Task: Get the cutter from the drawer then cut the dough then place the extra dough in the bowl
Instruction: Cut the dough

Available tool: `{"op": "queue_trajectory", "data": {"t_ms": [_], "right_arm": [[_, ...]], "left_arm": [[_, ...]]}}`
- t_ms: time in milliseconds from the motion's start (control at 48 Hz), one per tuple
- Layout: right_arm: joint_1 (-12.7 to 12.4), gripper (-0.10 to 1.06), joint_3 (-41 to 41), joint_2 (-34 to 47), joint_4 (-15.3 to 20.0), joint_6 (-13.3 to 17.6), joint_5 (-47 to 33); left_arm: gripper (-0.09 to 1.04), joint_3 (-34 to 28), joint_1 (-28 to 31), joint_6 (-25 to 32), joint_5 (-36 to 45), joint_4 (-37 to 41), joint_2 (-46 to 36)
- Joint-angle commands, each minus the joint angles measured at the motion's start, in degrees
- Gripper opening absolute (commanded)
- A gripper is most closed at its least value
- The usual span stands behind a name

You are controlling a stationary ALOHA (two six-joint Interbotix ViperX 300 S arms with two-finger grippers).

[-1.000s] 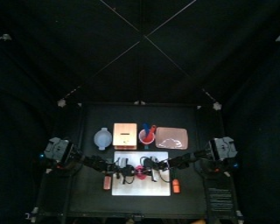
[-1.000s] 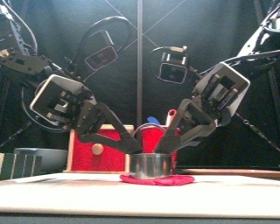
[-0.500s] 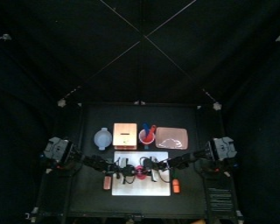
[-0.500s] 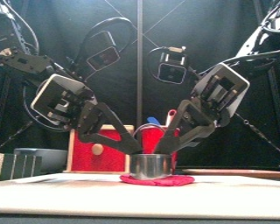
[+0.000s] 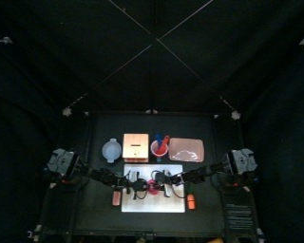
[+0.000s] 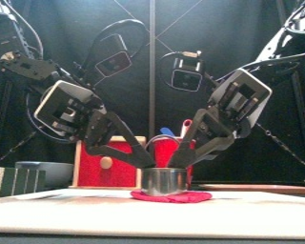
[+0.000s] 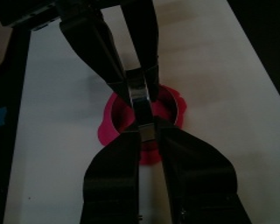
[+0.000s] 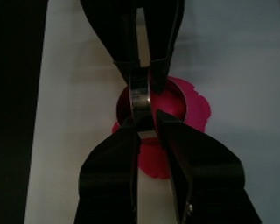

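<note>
White cutting board (image 5: 167, 203) covered the front of the tabletop (image 5: 208, 128). Over it we saw the left gripper (image 7: 140, 118) and right gripper (image 8: 140, 118) meet, each with its jaws nearly together. Pink dough (image 6: 193, 196) lay mid-board; on it stood the round metal cutter (image 6: 167, 179), pinched by both.

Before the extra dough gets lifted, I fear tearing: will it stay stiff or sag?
Probably sags and weighs little: the dough lies thin and flat on the white board. It may cling to the cutter standing on it.
</note>
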Motion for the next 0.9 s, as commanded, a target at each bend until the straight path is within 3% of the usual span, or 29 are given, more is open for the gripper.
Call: {"op": "queue_trajectory", "data": {"t_ms": [21, 896], "right_arm": [[-0.62, 0.49, 0.88, 4.66, 0.26, 0.53, 2.99], [-0.7, 0.49, 0.79, 6.33, 0.26, 0.62, 5.54]], "left_arm": [[0.42, 1.14, -0.26, 0.26, 3.78, 0.18, 3.52], [0.42, 0.44, -0.26, 0.26, 6.33, 0.7, 4.31]]}}
